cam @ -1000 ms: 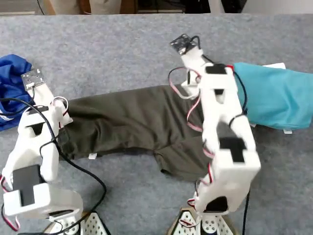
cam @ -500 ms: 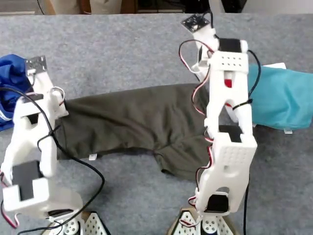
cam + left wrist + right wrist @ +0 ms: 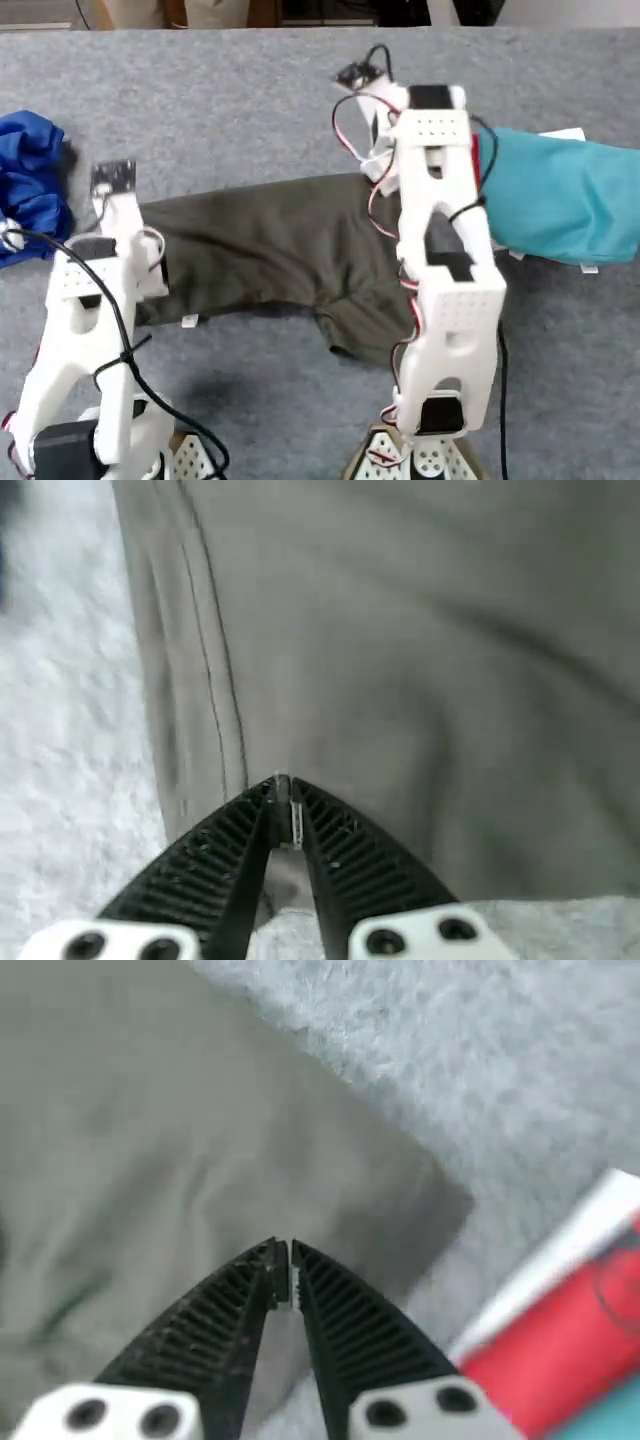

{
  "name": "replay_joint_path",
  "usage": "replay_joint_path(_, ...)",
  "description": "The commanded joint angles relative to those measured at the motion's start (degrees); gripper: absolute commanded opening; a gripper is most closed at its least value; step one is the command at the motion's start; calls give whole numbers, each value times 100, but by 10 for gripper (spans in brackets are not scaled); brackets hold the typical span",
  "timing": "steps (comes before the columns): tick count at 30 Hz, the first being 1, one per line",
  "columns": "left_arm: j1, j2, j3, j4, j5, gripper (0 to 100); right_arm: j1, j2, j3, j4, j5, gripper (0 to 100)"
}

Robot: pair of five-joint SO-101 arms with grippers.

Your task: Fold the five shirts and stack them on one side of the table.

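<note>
Hanging over olive shirt (image 3: 400, 660) hem, left hand (image 3: 283, 802) closed.

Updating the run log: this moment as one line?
left tool shut, over olive shirt edge | right tool shut, over its corner | olive shirt folded in half | teal shirt, blue shirt to either side

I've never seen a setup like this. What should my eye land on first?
Two white robot arms lean over a dark olive shirt laid across the middle of the grey felt table. The left gripper is shut over its hemmed end, the right gripper shut near its opposite corner. A turquoise shirt lies at the right edge, a crumpled blue shirt at the left.
</note>
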Motion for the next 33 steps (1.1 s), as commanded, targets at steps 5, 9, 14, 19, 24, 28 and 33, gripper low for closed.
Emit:
replay_joint_path(5,-431,1218,-273,-211,149,19,505,892,-277,-765,53,16)
replay_joint_path(9,-510,1991,-976,237,141,19,664,1156,-743,-747,53,16)
replay_joint_path(14,-791,2220,-1248,343,-431,19,646,1174,-1508,18,79,16)
replay_joint_path(19,-1178,1543,-1644,826,-1055,19,532,1191,-2527,712,88,16)
replay_joint_path(24,-1178,875,-1969,1635,-1284,19,286,1165,-3697,1697,211,16)
replay_joint_path(28,-1187,330,-1934,1916,-1292,19,374,514,-3512,1670,440,19)
replay_joint_path(33,-1231,-426,-1178,1626,-1301,19,374,-1543,-1007,1653,1284,19)
